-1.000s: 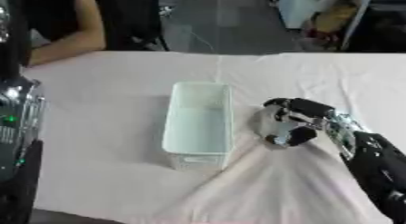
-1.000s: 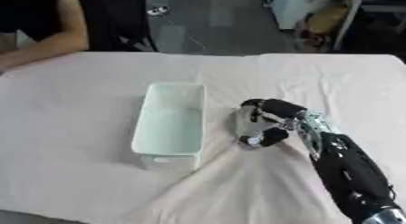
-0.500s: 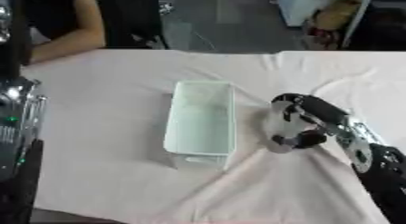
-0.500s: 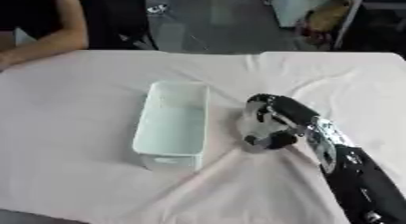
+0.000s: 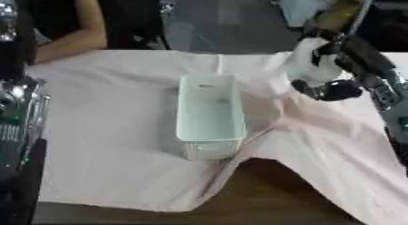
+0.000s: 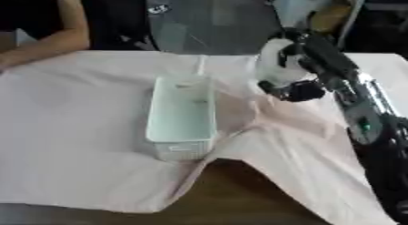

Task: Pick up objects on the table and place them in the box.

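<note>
A white open box [image 5: 211, 148] stands in the middle on a pale pink tablecloth [image 5: 111, 128]; nothing shows inside it. My right hand [image 6: 299, 89] is raised to the right of the box and beyond it. Its fingers are curled round a white round object. The cloth is dragged up toward the hand in a ridge beside the box. Its front edge has slid back, which bares the brown tabletop [image 5: 267, 187]. No loose objects show on the table. My left arm [image 5: 16, 124] stands along the left edge, and its hand is out of sight.
A person's forearm [image 5: 73, 38] rests at the table's far left corner. Dark floor and furniture lie beyond the far edge. Folds of cloth hang off the front right of the table.
My right hand has risen from the table beside the box, taking the white round object with it. The cloth's front edge slid back and uncovered brown tabletop. The box has also shifted.
</note>
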{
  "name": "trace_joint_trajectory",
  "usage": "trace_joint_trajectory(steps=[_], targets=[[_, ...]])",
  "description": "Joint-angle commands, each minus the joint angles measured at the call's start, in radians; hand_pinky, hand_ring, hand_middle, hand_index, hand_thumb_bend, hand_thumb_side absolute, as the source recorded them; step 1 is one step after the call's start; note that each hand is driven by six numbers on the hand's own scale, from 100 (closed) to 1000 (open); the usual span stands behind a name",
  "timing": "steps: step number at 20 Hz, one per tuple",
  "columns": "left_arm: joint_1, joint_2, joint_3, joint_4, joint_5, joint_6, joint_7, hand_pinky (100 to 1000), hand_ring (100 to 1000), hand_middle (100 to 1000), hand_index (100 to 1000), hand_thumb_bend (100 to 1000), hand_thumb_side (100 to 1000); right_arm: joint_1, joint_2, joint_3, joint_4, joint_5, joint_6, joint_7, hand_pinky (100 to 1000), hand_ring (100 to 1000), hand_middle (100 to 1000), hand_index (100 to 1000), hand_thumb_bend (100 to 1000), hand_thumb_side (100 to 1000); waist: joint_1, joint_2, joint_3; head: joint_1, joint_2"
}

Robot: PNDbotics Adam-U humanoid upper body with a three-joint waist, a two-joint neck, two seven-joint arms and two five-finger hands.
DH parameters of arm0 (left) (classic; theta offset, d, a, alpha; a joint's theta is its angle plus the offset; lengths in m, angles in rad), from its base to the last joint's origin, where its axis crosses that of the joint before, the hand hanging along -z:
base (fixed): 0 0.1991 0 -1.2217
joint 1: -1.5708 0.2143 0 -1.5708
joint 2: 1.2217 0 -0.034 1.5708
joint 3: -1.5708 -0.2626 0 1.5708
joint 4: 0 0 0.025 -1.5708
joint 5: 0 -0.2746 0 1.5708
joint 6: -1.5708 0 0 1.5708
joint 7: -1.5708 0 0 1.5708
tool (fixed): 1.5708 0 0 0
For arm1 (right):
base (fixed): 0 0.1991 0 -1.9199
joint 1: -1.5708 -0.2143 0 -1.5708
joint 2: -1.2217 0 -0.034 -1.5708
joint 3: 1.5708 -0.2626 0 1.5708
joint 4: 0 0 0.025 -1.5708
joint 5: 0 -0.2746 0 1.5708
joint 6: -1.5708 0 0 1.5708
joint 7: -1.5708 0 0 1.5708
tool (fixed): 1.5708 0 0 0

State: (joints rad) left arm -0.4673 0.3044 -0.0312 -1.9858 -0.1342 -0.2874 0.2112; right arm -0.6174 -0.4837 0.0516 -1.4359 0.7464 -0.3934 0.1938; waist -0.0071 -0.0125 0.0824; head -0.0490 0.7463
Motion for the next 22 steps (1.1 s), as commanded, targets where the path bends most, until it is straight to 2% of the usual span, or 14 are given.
trace_joint_trajectory(steps=[1,7,10,14,22], targets=[[-0.012,0.009,0.005,-0.014,-0.002,-0.001,0.003,529,594,670,770,100,771,-0.03,-0.011,-0.012,-0.012,-0.021,0.013,0.007,100,135,279,330,100,152,0.0,-0.012,0.002,0.004,-0.015],[-0.013,0.006,0.0,-0.014,0.0,-0.001,-0.002,528,594,670,770,100,772,-0.088,0.031,0.062,0.053,-0.049,-0.048,0.052,100,137,283,334,100,180,0.0,-0.013,0.01,-0.009,-0.015],[-0.017,0.002,-0.003,-0.014,0.003,-0.002,-0.005,528,594,669,770,100,771,-0.134,0.087,0.106,0.123,-0.074,-0.1,0.095,100,138,286,335,100,202,0.0,-0.013,0.015,-0.021,-0.015],[-0.02,-0.003,-0.007,-0.014,0.007,-0.003,-0.009,527,594,670,770,100,776,-0.175,0.171,0.138,0.222,-0.073,-0.153,0.14,100,138,289,336,100,221,0.0,-0.009,0.015,-0.031,-0.017],[-0.023,-0.009,-0.011,-0.014,0.01,-0.003,-0.013,526,594,670,769,100,778,-0.225,0.307,0.138,0.401,0.012,-0.195,0.155,100,144,298,340,100,251,0.002,-0.006,0.014,-0.043,-0.016]])
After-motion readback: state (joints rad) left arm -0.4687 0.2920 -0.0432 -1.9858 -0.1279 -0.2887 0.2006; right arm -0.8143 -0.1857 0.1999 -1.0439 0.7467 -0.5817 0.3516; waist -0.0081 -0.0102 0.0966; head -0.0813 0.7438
